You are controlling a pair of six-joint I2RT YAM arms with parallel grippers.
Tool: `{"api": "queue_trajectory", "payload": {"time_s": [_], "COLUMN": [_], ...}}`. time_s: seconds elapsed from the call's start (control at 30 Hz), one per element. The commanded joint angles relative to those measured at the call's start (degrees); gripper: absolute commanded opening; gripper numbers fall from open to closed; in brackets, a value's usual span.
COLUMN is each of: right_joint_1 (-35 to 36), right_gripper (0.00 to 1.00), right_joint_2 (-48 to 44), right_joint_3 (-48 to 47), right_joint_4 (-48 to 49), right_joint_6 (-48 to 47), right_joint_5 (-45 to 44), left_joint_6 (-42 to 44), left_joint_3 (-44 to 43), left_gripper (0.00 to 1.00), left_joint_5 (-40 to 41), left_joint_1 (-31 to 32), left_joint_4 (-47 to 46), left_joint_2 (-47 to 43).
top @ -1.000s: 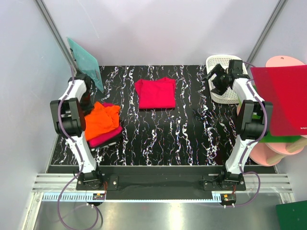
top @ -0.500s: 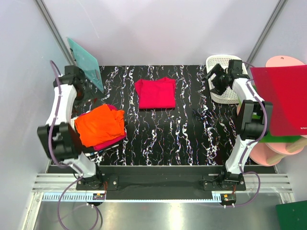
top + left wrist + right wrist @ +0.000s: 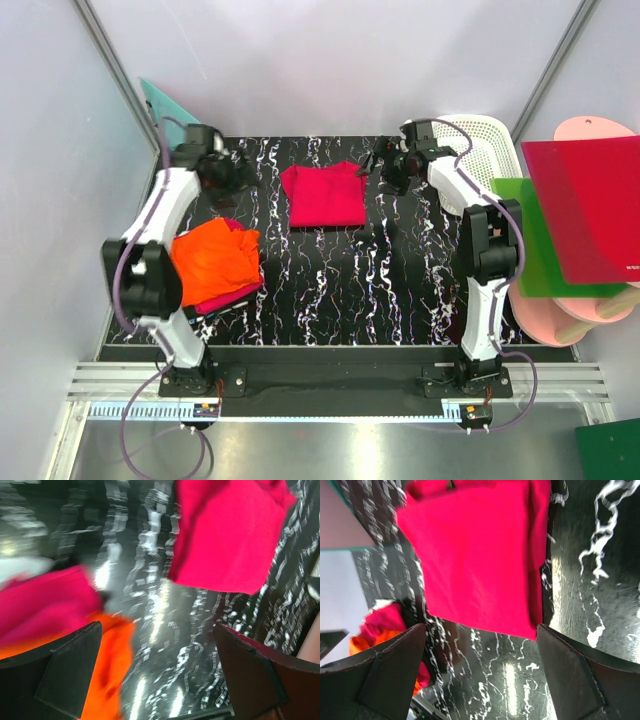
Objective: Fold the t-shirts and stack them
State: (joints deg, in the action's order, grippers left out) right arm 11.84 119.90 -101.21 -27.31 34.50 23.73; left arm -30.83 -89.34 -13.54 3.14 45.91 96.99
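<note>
Left end effector hovers just left of the folded crimson t-shirt. It is spread wide and holds nothing. Its wrist camera looks past two dark fingers at that shirt's edge, though the picture is blurred. Right end effector hangs just right of the same shirt, near its far corner, likewise spread wide and empty.

The folded crimson t-shirt lies flat toward the far side of the black marbled counter. Well apart from it, to the near left, an orange t-shirt sits rumpled on top of a crimson-pink t-shirt, whose edges peek out beneath. To the right of the folded crimson t-shirt are a white slotted basket, a green board and a red board overlapping the green one.
</note>
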Motion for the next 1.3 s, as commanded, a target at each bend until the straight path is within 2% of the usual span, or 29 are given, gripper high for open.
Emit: {"api": "queue_trajectory", "payload": {"time_s": [0.0,0.17,0.4,0.6,0.73,0.9,1.1,1.27], "right_joint_1": [-0.3,-0.3,-0.3,-0.3,-0.2,0.6,1.8,2.1], "right_gripper": [1.00,1.00,1.00,1.00,1.00,1.00,1.00,1.00], "right_joint_2": [2.4,3.5,4.6,9.0,13.6,19.7,22.0,22.9], "right_joint_3": [-1.3,-1.3,-1.9,-4.0,-7.8,-16.0,-20.6,-21.2], "right_joint_4": [-2.7,-2.7,-3.1,-3.1,-3.2,-3.6,-4.8,-4.9], "right_joint_6": [-1.5,-1.9,-2.0,-1.0,1.4,3.9,4.5,4.5], "right_joint_5": [0.7,0.1,0.8,2.8,5.2,8.0,8.7,9.2], "left_joint_6": [-5.4,-6.3,-8.4,-7.3,-3.2,1.0,3.1,3.1], "left_joint_3": [-5.2,-19.0,-25.4,-26.8,-34.9,-46.4,-46.2,-44.8], "left_gripper": [0.99,0.99,0.99,0.99,0.99,0.99,0.99,0.99], "left_joint_5": [-11.1,-17.3,-16.8,-9.4,-3.4,0.9,8.1,12.7], "left_joint_1": [3.1,5.7,7.8,8.7,10.7,13.7,14.3,14.3], "left_joint_4": [-7.4,-6.9,-6.7,-5.7,-0.9,9.4,15.7,17.9], "left_joint_2": [10.9,25.7,33.2,33.7,36.9,44.3,46.2,43.8]}}
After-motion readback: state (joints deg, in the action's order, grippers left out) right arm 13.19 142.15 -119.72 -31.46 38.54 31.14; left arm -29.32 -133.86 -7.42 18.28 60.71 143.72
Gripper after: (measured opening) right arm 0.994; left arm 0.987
